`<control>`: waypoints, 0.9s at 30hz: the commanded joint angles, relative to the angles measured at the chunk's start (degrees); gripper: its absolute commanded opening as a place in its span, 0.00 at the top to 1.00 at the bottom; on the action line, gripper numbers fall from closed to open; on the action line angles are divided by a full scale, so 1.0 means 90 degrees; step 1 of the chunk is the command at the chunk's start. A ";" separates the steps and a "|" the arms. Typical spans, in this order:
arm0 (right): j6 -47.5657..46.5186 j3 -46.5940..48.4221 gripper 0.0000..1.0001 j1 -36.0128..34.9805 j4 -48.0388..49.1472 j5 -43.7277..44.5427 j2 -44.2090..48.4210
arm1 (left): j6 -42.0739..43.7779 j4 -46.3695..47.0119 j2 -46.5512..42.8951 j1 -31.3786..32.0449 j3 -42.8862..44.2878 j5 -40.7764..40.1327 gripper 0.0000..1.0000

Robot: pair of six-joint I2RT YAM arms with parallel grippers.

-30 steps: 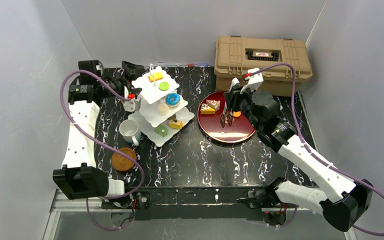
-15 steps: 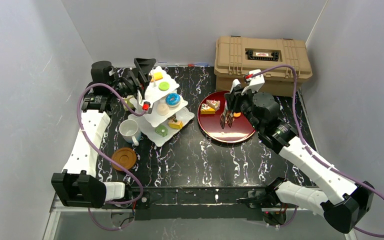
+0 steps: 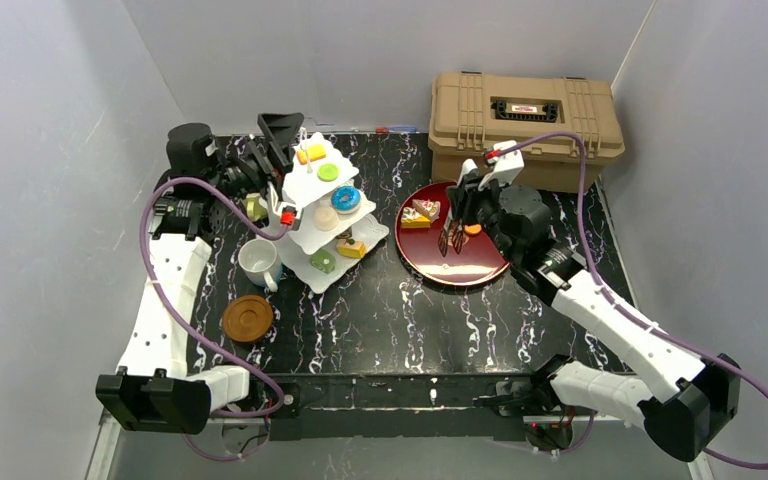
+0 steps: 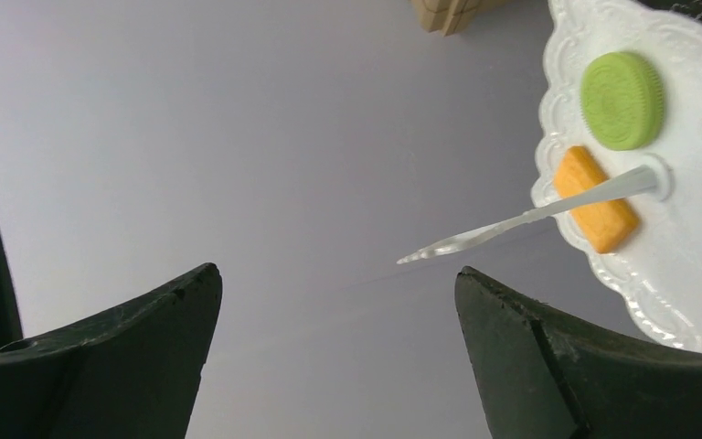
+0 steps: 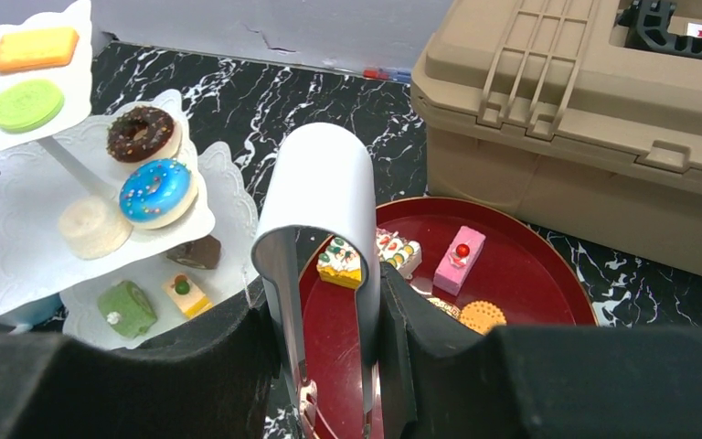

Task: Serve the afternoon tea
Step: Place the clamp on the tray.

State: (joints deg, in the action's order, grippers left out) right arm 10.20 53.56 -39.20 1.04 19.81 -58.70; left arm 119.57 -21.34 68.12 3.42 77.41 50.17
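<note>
Seen from above, with the arm bases at 6 o'clock, the white cake stand (image 3: 305,232) sits at about 10 o'clock on the black worktop (image 3: 410,310). It has three wavy plates, one above the other.

The top plate holds an orange biscuit (image 4: 594,199) and a round green cookie (image 4: 622,87). The middle plate holds a blue doughnut (image 5: 157,192) and a brown doughnut (image 5: 142,134). More little cakes sit on the bottom plate.

The left claw (image 4: 336,274) is up by the top of the stand, at about 11 o'clock from it. Its two fingers are far apart and hold nothing. The thin white handle (image 4: 530,215) on top of the stand points toward the gap between them but does not touch them.

A round red tray (image 3: 460,270) lies at 3 o'clock from the stand. A pink cake (image 5: 462,254) and a few other small cakes are on it.

The right claw (image 5: 322,311) hangs over the tray. It is clamped on a pair of tongs (image 5: 324,183), whose tips point down at the tray.

A white mug (image 3: 258,260) stands at 8 o'clock from the stand, just beside it. A brown coaster (image 3: 247,317) lies at 6 o'clock from that mug. A bit of a pale yellow-green mug (image 3: 254,207) peeks out at 9 o'clock from the stand, partly hidden by the left arm.

A tan case (image 3: 525,120) sits at 1 o'clock, at the far edge of the worktop.
</note>
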 commanded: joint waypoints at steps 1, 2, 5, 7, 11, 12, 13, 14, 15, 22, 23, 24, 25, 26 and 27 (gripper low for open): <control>-0.0194 -0.0069 0.79 0.0059 0.1249 0.0073 -0.0278 | -0.1416 0.0584 -0.0040 -0.0043 0.0742 0.0141 0.02; -0.0212 -0.0013 0.79 0.0059 0.1302 0.0064 -0.0407 | -0.2316 0.0588 0.0007 -0.0047 0.0984 0.0007 0.02; -0.0215 0.0208 0.80 0.0059 0.1307 -0.0010 -0.0739 | -0.3482 -0.0969 0.0329 -0.0349 0.1944 0.0322 0.03; -0.0195 0.0277 0.81 0.0061 0.1315 -0.0068 -0.0829 | -0.3133 -0.2203 0.0519 -0.0619 0.2264 0.0594 0.04; -0.0161 0.0191 0.81 0.0064 0.1306 -0.0037 -0.0732 | -0.2822 -0.2220 0.0322 -0.0620 0.1545 0.0889 0.07; -0.0144 0.0158 0.81 0.0061 0.1296 -0.0039 -0.0689 | -0.2977 -0.2119 0.0354 -0.0618 0.1458 0.0906 0.08; -0.0124 0.0137 0.81 0.0061 0.1278 -0.0043 -0.0651 | -0.3456 -0.1973 0.0407 -0.0616 0.1491 0.0896 0.10; -0.0093 0.0113 0.81 0.0062 0.1272 -0.0037 -0.0611 | -0.4435 -0.1731 0.0504 -0.0615 0.1615 0.0852 0.12; -0.0076 0.0079 0.81 0.0059 0.1297 -0.0047 -0.0554 | -0.5441 -0.1325 0.0612 -0.0619 0.1824 0.0705 0.14; -0.0099 0.0181 0.81 0.0059 0.0889 0.0083 -0.0578 | -0.8874 -0.0115 0.0417 -0.0863 0.1329 0.0625 0.14; -0.0117 0.0185 0.81 0.0067 0.0780 0.0153 -0.0581 | -0.9099 0.0058 0.0344 -0.0863 0.1242 0.0634 0.13; -0.0130 0.0181 0.81 0.0073 0.0683 0.0214 -0.0571 | -0.9359 0.0149 0.0300 -0.0860 0.1243 0.0643 0.13; -0.0129 0.0190 0.82 0.0080 0.0550 0.0278 -0.0552 | -0.9627 0.0183 0.0299 -0.0864 0.1310 0.0646 0.13; -0.0131 0.0257 0.83 0.0086 0.0364 0.0344 -0.0554 | -0.9879 0.0188 0.0325 -0.0867 0.1433 0.0634 0.13; -0.0148 0.0393 0.85 0.0105 0.0070 0.0393 -0.0608 | -1.0097 0.0171 0.0360 -0.0868 0.1571 0.0611 0.13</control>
State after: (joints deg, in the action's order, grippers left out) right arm 9.21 53.04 -38.76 5.56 20.23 -64.64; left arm 43.57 -24.21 73.58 -4.32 88.86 54.48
